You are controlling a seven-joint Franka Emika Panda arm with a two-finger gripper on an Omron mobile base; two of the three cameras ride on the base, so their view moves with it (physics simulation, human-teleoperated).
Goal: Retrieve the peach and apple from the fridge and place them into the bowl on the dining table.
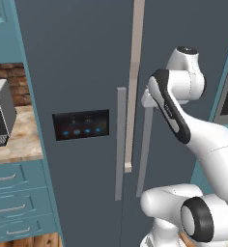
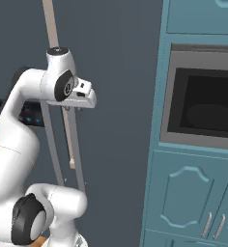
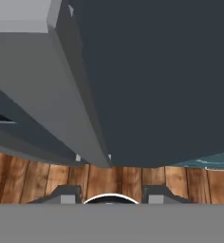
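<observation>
Two doors of the fridge (image 1: 82,72) stand shut, fruit unseen inside. Its right handle (image 1: 145,149) sits beside the claw (image 2: 71,112), jaws open and empty. Risk: pulling off-axis could slip the grip, letting the door swing shut.

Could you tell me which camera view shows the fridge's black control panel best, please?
The left base view: the black panel faces the camera with its blue lights clear. In the right base view the arm hides most of it. The hand view looks down along a fridge handle.
</observation>
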